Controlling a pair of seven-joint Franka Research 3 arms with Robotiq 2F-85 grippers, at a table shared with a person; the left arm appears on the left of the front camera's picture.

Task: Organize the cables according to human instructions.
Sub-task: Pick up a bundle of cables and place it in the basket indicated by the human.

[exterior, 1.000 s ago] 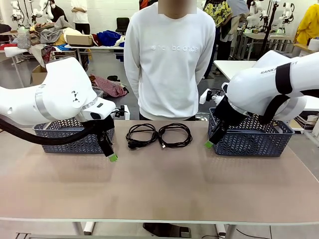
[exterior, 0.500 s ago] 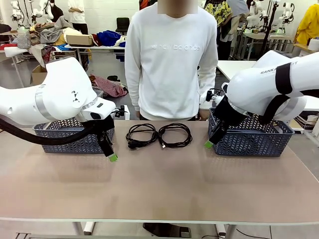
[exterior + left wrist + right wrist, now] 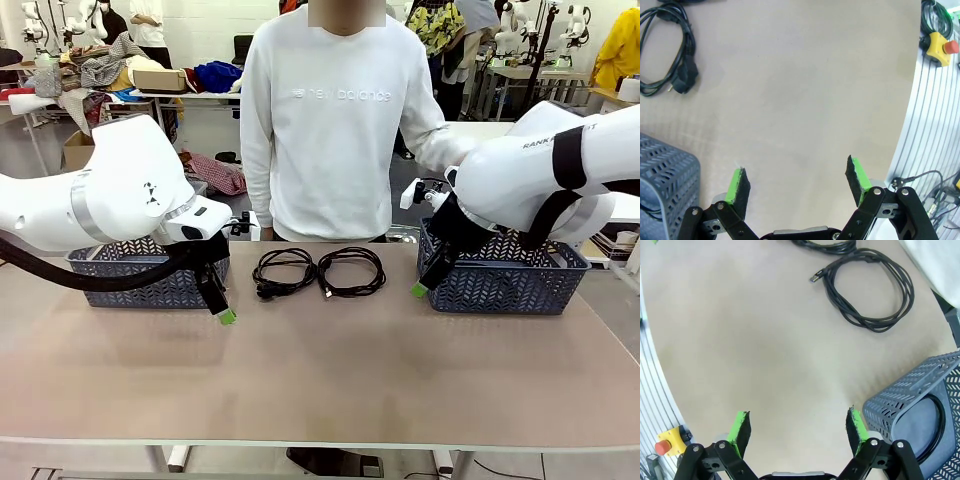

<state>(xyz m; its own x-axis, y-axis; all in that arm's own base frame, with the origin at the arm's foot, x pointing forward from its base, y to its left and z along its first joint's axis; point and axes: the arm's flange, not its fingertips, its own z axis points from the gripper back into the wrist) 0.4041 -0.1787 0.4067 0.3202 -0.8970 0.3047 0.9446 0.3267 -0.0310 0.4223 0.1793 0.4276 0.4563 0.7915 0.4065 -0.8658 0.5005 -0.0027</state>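
Two grey baskets stand on the table [image 3: 320,380]: the left basket [image 3: 150,296] at 9 o'clock from the cables, the right basket [image 3: 520,285] at 3 o'clock. The left coil [image 3: 284,271] and the right coil [image 3: 351,271] lie side by side between them. The arms hide the baskets' insides in the front view. The right wrist view looks into the right basket, where a dark curved line [image 3: 942,422] shows at 4 o'clock. The left gripper [image 3: 797,180] and the right gripper [image 3: 797,424] hover with fingers apart, holding nothing.

1. Pale brown bench [image 3: 330,380] spreads under the left hand [image 3: 226,315].
2. Far beyond that hand, a table [image 3: 185,96] heaped with clothes [image 3: 100,65] stands on grey floor [image 3: 215,135].
3. Beyond the right hand [image 3: 420,290], a white table [image 3: 475,135].
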